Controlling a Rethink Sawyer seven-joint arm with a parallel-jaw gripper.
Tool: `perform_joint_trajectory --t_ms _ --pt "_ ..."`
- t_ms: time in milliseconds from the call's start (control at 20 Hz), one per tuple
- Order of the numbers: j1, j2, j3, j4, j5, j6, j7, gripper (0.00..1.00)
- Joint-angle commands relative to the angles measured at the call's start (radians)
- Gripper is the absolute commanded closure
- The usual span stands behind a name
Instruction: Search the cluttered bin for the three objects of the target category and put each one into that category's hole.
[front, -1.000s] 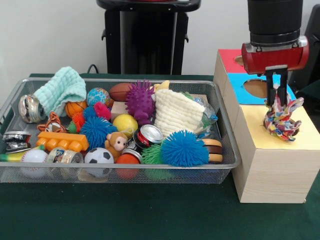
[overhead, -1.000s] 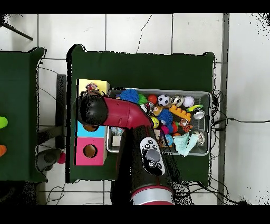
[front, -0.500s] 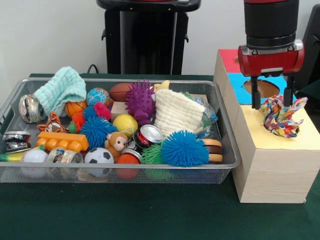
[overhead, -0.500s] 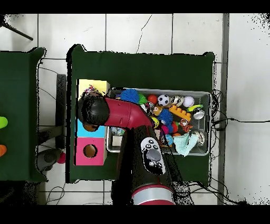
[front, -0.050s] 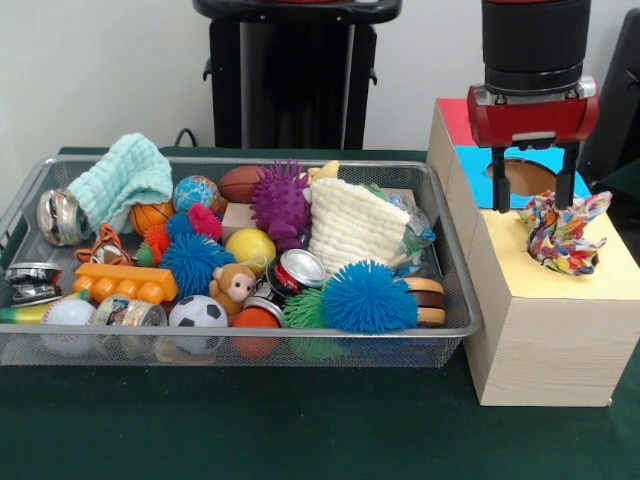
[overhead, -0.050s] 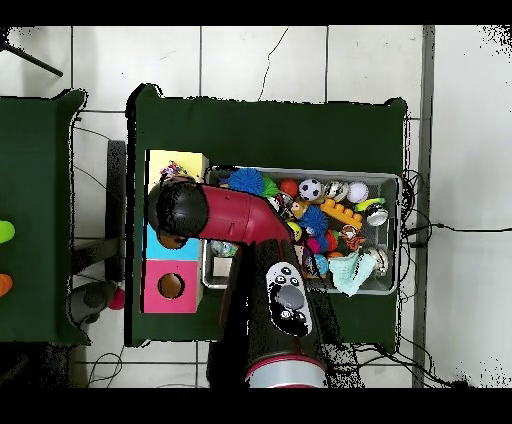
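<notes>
A multicoloured crumpled thing (front, -0.050s: 562, 236) sits bunched on the yellow top of the wooden box (front, -0.050s: 540, 330), slumped over that section's hole. My gripper (front, -0.050s: 533, 198) hangs open just above and slightly left of it, over the border of the blue and yellow sections, with nothing between its fingers (front, -0.050s: 499, 186). In the overhead view the arm's black end (overhead, -0.050s: 173, 208) covers the gripper, and only a bit of the crumpled thing (overhead, -0.050s: 172, 172) shows on the yellow section (overhead, -0.050s: 186, 160).
The wire bin (front, -0.050s: 452, 290) left of the box is crammed: white knit cloth (front, -0.050s: 350, 225), mint cloth (front, -0.050s: 120, 178), blue spiky ball (front, -0.050s: 368, 297), purple spiky ball (front, -0.050s: 280, 200), cans, several small balls. The box also has a blue hole (front, -0.050s: 527, 175) and a pink section (overhead, -0.050s: 170, 285).
The gripper opened and let go of the crumpled thing, which dropped onto the yellow top. The gripper then shifted slightly left.
</notes>
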Motion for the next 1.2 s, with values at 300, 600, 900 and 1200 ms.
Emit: perform_joint_trajectory --t_ms 300,600,900,1200 --pt "0.018 0.031 -0.021 -0.010 -0.013 0.130 0.160 1.00" --pt "0.026 0.036 -0.018 -0.022 0.020 0.118 0.196 1.00" --pt "0.002 0.047 0.048 0.039 0.099 -0.008 0.237 1.00" --pt "0.013 0.042 0.044 0.049 0.129 -0.001 0.232 1.00"
